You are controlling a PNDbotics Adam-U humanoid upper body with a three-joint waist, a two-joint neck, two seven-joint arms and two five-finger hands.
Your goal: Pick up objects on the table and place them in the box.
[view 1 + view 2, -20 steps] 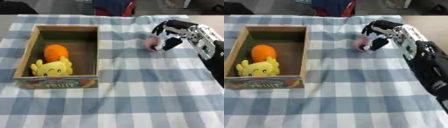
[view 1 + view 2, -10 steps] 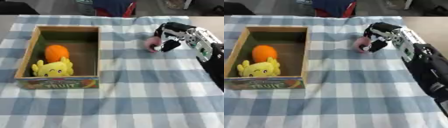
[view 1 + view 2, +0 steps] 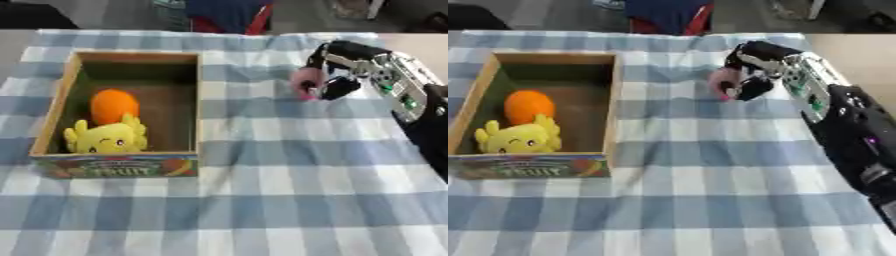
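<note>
Your counter (image 3: 262, 210) is covered with a blue-and-white checked cloth (image 3: 289, 165), and beyond its far edge you have a dark blue and red shape (image 3: 223, 15) on a grey floor. The open cardboard box (image 3: 199, 107) sits on the left, with an orange ball (image 3: 114, 105) and a yellow plush toy (image 3: 105, 139) inside, touching one another. Your right hand (image 3: 337, 75) reaches in from the right, its fingers curled round a small pink object (image 3: 304, 80) to the right of the box.

Against a second ago, the hand has closed further around the pink object and shifted slightly toward the box; the box and its contents lie as they did.

Part of the pink object is hidden by the fingers, so you cannot tell what it is or whether it has left the cloth. Your left hand shows in neither view.
</note>
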